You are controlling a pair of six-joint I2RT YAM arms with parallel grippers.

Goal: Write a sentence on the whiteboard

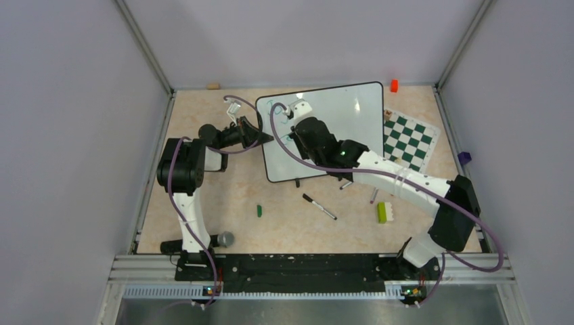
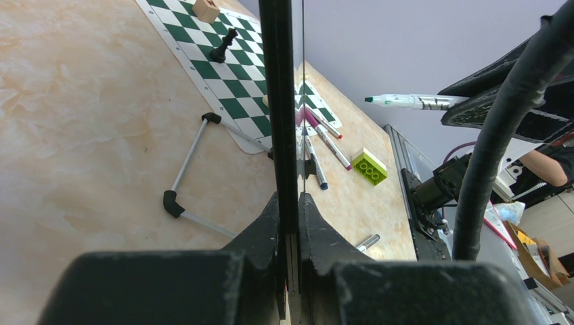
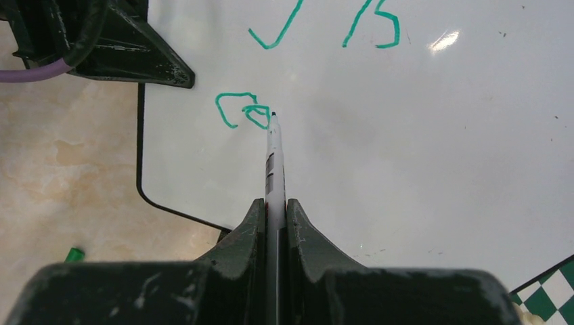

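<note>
The whiteboard point(image 1: 345, 118) lies tilted at the back of the table, white with a thin black frame. My left gripper point(image 1: 266, 139) is shut on its left edge, and in the left wrist view that gripper point(image 2: 290, 203) pinches the black edge point(image 2: 279, 101). My right gripper point(image 1: 298, 125) reaches over the board's left part. In its wrist view this gripper point(image 3: 274, 206) is shut on a white marker point(image 3: 274, 159), whose tip touches the board. The sentence point(image 3: 240, 112) shows as teal strokes: a few letters on a top line point(image 3: 369, 27) and "Co" just at the tip.
A green-and-white chess mat point(image 1: 409, 139) lies right of the board, holding a black piece point(image 2: 223, 46) and a wooden block point(image 2: 205, 9). A loose black marker point(image 1: 319, 206), a green cap point(image 1: 259, 210) and a lime brick point(image 1: 382, 212) lie nearer. An orange block point(image 1: 394, 85) sits at the back.
</note>
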